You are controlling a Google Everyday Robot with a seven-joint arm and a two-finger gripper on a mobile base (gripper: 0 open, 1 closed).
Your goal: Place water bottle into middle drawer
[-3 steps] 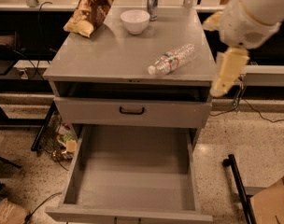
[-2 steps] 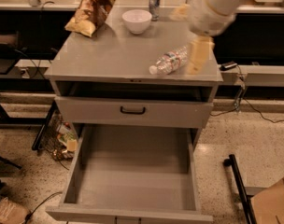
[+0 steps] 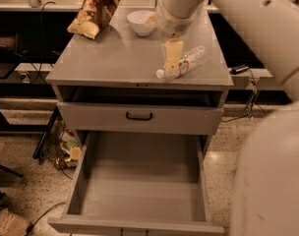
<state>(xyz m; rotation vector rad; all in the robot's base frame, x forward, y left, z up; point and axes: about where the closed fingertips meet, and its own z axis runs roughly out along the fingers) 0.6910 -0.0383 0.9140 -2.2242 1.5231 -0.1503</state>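
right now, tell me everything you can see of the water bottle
The water bottle is small, clear ribbed plastic with a white cap and a label band. It lies on its side on the cabinet top, near the front right edge, cap pointing front-left. The gripper sits over its neck end; contact cannot be judged.

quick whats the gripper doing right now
gripper: down over the cap end of the water bottle lying on the cabinet top; open, not holding anything
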